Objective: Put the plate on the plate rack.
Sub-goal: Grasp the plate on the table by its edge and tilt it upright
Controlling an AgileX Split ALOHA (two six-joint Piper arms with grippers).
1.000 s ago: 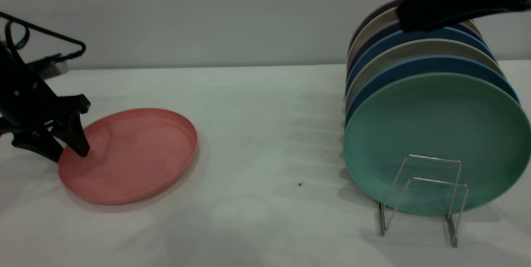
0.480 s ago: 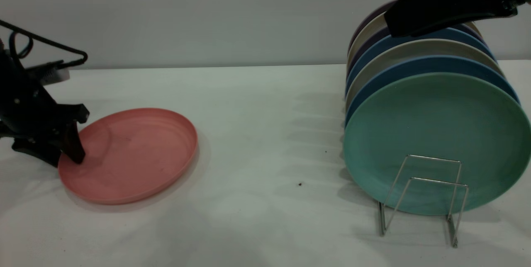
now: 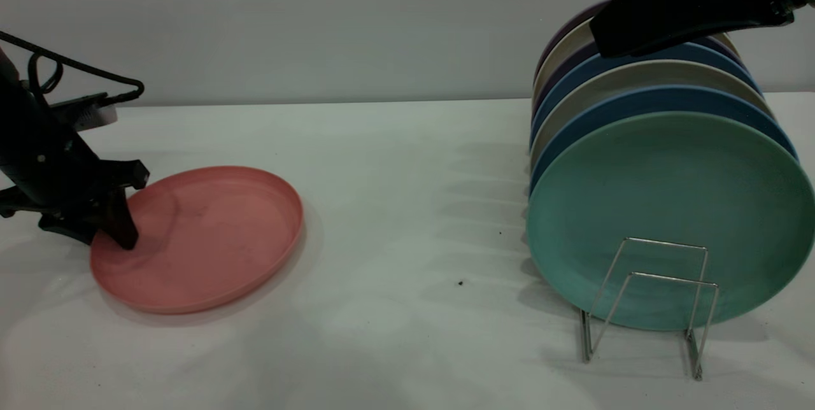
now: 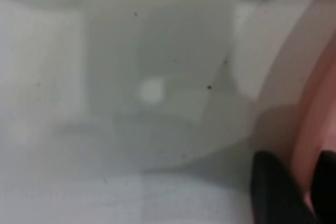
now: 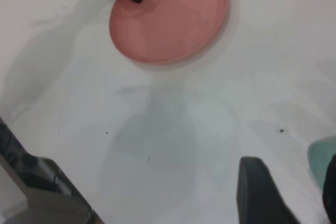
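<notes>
A white table (image 3: 395,162) runs back to a plain grey wall; the salmon-pink plate (image 3: 204,238) lies flat at its left end, well apart from the plate rack (image 3: 649,295) at the right, where a teal-green plate (image 3: 668,206) fronts a leaning row; the left gripper (image 3: 105,238) straddles the pink plate's left rim, one finger inside, one outside, still closing on it; the right gripper (image 5: 286,192) hangs over the rack with fingers parted.

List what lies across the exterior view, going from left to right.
Left hand at the rim of the pink plate → pink plate lying flat on the table → teal plate at the front of the row of plates standing in the plate rack, with the right arm above that row.
</notes>
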